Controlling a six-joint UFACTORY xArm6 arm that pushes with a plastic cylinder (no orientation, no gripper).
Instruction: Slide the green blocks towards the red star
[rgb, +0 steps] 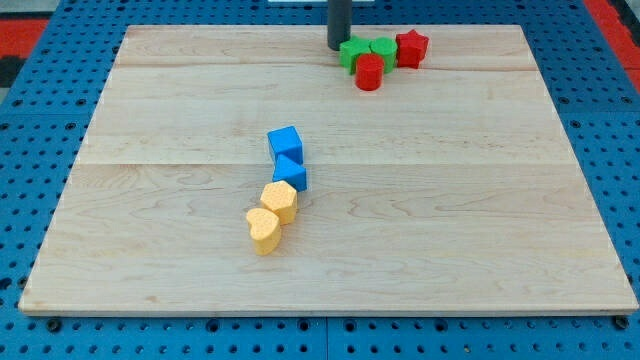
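Because the tip (339, 46), which grasps nothing, touches the green blocks (366, 52) already against the red star (411, 47), pushing risks displacing the red cylinder (369, 73).

board (500, 240) | 12 o'clock: tip (339, 47) beside green star (352, 54), green cylinder (382, 50), red star (411, 48); red cylinder (369, 72) at their 6 | centre: blue cubes (287, 157), yellow blocks (271, 215) at 6

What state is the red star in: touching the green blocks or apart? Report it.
Touching. The red star sits against the green round block, which adjoins the green star block; my tip stands at their left.
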